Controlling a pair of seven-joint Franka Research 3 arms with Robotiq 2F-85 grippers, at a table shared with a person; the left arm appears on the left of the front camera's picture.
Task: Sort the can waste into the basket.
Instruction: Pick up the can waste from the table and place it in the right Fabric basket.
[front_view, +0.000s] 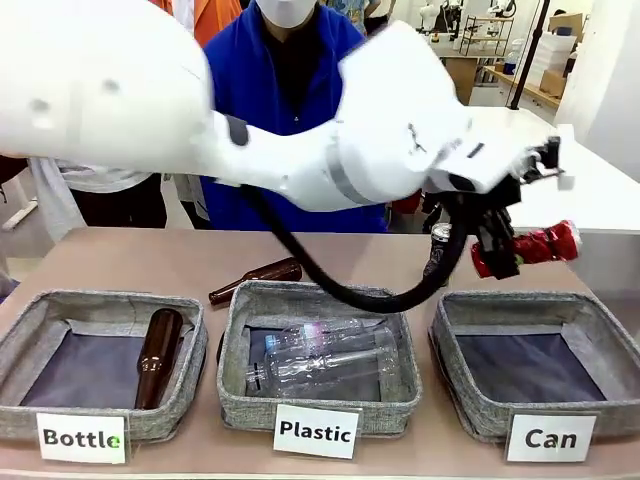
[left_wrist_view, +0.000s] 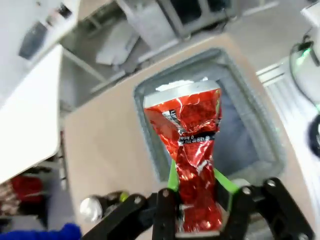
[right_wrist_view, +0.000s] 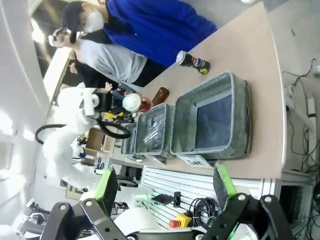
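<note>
Two cans in play: the crushed red can (front_view: 532, 244) is pinched at one end between the green pads (left_wrist_view: 172, 176) of the left gripper (front_view: 497, 256). The jaws are clamped tight on it, and it is held off the desk (front_view: 130, 250), roughly level, up over the far side of the grey Can basket (front_view: 470, 405) at the desk's near right corner. The left wrist view looks down past it into that basket's dark lining. Second one, the dark can (front_view: 438, 234) with the silver top, stands upright near the desk's far edge, just behind the Can basket's far left corner (partly hidden by the arm's black cable (front_view: 330, 290) in the front view). Over on the other side the right gripper (right_wrist_view: 165, 185) is spread wide with nothing between its fingers, well apart from both cans. Middle Plastic basket (front_view: 240, 405) holds clear bottles (front_view: 320, 355). The Bottle basket (front_view: 100, 300) at the near left corner holds one brown bottle (front_view: 160, 352), and a second brown bottle (front_view: 255, 281) lies on the desk behind the Plastic basket. At the far edge stands a person in a blue top (front_view: 250, 80)
</note>
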